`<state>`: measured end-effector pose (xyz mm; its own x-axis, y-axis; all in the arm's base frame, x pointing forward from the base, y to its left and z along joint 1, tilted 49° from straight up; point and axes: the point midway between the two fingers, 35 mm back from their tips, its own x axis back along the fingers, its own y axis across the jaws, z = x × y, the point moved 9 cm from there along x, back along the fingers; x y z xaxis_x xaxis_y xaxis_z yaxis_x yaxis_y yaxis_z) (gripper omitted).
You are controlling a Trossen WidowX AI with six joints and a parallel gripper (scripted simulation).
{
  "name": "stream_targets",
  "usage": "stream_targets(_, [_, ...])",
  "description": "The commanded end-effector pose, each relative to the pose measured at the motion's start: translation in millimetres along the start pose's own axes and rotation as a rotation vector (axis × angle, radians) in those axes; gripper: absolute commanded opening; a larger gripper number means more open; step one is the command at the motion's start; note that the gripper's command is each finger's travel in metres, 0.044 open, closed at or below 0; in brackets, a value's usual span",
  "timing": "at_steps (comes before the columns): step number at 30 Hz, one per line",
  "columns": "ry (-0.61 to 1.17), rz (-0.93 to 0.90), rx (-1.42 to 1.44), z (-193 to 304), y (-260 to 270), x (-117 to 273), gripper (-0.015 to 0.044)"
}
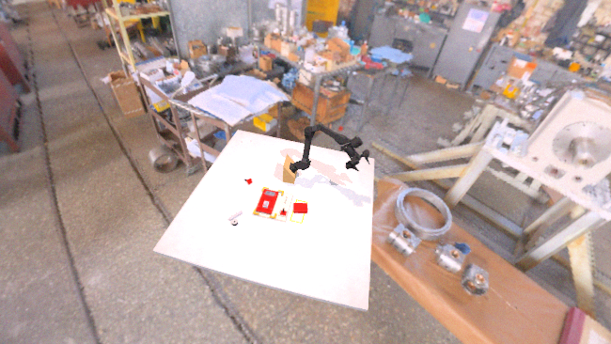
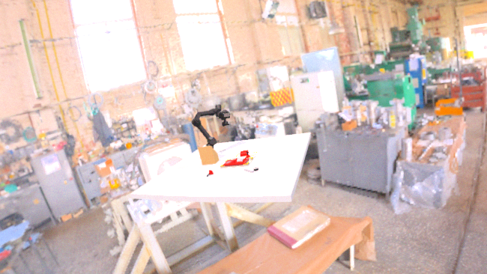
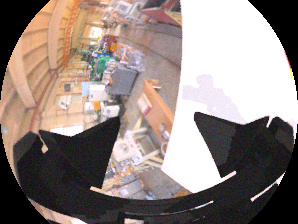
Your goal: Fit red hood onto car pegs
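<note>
Top view, arm: the black arm (image 1: 324, 133) rises from a tan base block (image 1: 289, 170) at the far side of the white table (image 1: 263, 254) and reaches out toward the table's right edge.
Top view, gripper: the gripper (image 1: 355, 163) hangs high above the table near that edge, its fingers spread wide with nothing between them.
Top view, car: the red chassis (image 1: 267, 201) lies in its yellow-cornered jig (image 1: 280, 207) near the middle of the table.
Top view, hood: the hood (image 1: 300, 207), a red square, lies flat on the table just right of the jig, well apart from the gripper.
Top view, small parts: a small red piece (image 1: 248, 180) sits left of the base block; a white cylinder-like part (image 1: 235, 217) lies left of the jig.

Exterior view, arm: the arm (image 2: 202, 125) arches up over the far end of the table (image 2: 240, 187), with the gripper (image 2: 225, 117) at its top, well above the surface.
Exterior view, hood: a small red shape, the hood (image 2: 244, 153), sits just behind the chassis (image 2: 235, 162); details are too blurred to tell.

Wrist view, gripper: two dark fingers stand far apart at the bottom of the frame, the gap between them empty.
Wrist view, table: the white table (image 3: 226, 50) fills the right side, the workshop floor to its left; only a sliver of red and yellow shows at the right edge.
</note>
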<state>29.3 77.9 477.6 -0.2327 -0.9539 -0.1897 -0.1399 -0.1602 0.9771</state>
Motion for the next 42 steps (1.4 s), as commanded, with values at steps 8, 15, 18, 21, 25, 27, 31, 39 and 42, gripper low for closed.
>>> stream_targets(8, [-0.18, 0.366, -0.068, -63.4, -69.3, -51.5, 0.044])
stream_targets(15, [-0.247, 0.569, -0.178, -109.1, -116.6, -62.5, 0.044])
stream_targets(18, [-0.27, 0.648, -0.242, -129.1, -138.1, -61.8, 0.044])
stream_targets(21, [-0.291, 0.72, -0.296, -147.9, -158.9, -57.1, 0.044])
stream_targets(25, [-0.314, 0.804, -0.365, -170.4, -185.1, -46.1, 0.044])
stream_targets(27, [-0.32, 0.829, -0.391, -177.4, -193.7, -41.5, 0.044])
stream_targets(31, [-0.334, 0.874, -0.478, -191.5, -212.4, -31.3, 0.044])
stream_targets(39, [-0.382, 0.961, -0.857, -231.1, -277.7, 20.7, 0.044])
stream_targets(42, [-0.399, 0.956, -1.03, -239.7, -301.2, 45.7, 0.044])
